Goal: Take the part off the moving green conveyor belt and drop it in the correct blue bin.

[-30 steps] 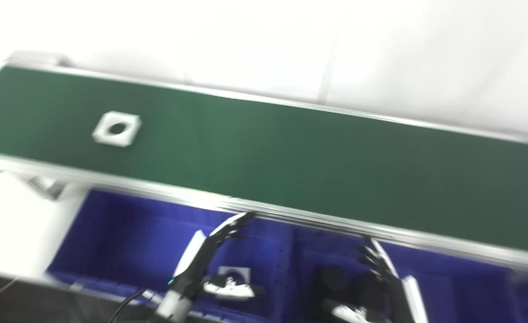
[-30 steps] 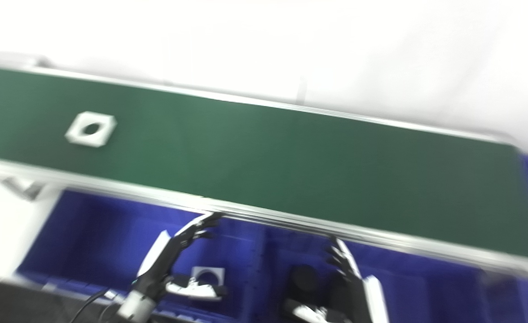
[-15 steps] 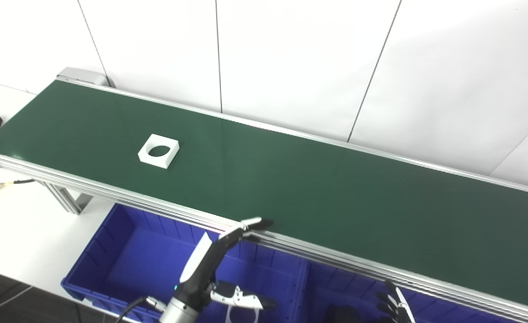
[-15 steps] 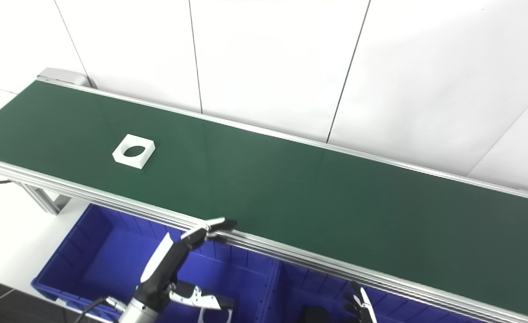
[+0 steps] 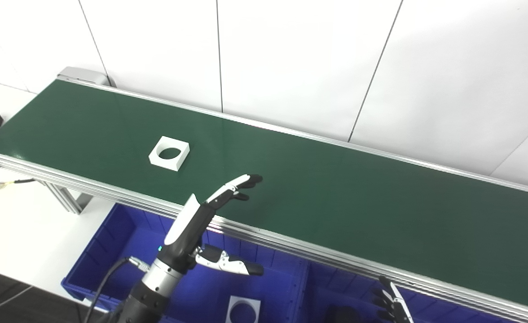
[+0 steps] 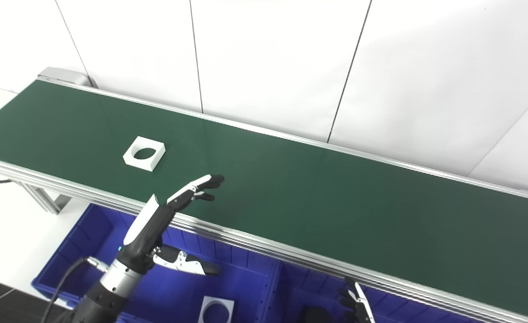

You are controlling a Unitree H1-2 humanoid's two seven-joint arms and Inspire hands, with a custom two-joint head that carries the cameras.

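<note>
A white square part with a round hole (image 5: 169, 153) lies on the green conveyor belt (image 5: 336, 197), left of the middle. My left hand (image 5: 201, 220) is open and empty, raised over the belt's near rail, its fingertips (image 5: 246, 181) stretched over the belt to the right of the part and apart from it. My right hand (image 5: 392, 305) shows only its fingertips at the bottom edge, over the right blue bin. The left blue bin (image 5: 111, 242) below the belt holds another white square part (image 5: 243, 310).
The belt's aluminium rail (image 5: 318, 258) runs between the bins and the belt. A dark round part (image 5: 340, 314) lies in the right bin. A white panelled wall stands behind the belt. A metal leg (image 5: 64, 202) holds up the belt's left end.
My left hand has risen from the rail and reached out over the belt. The white part has moved to the right along the belt. The camera tilted up earlier and now holds steady.
</note>
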